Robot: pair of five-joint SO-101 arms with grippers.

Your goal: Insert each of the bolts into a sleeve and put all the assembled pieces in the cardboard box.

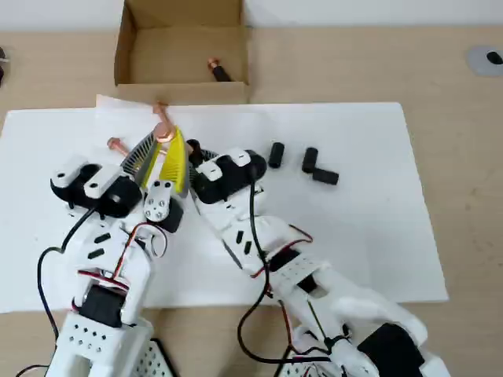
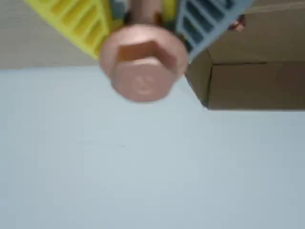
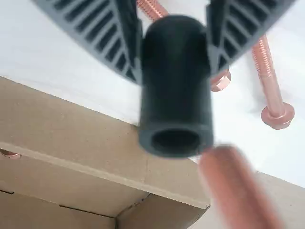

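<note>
Bolts (image 3: 275, 114): four. One clamped in the left gripper (image 2: 143, 45), two loose near each other on the white sheet (image 1: 377, 236) toward its far edge, left of the middle, and one seated in a sleeve inside the cardboard box (image 1: 126, 55).

Sleeves (image 1: 276, 155): five. Three loose in a cluster right of the sheet's middle, toward its far edge, one pinched in the right gripper (image 3: 174, 67), and one around the bolt in the box.

Cardboard box: one. White sheet: one. Arms (image 1: 102, 259): two.

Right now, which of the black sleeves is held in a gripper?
The sleeve clamped between the fingers of the right gripper. The other three sleeves lie loose on the white sheet, and nothing touches them.
</note>
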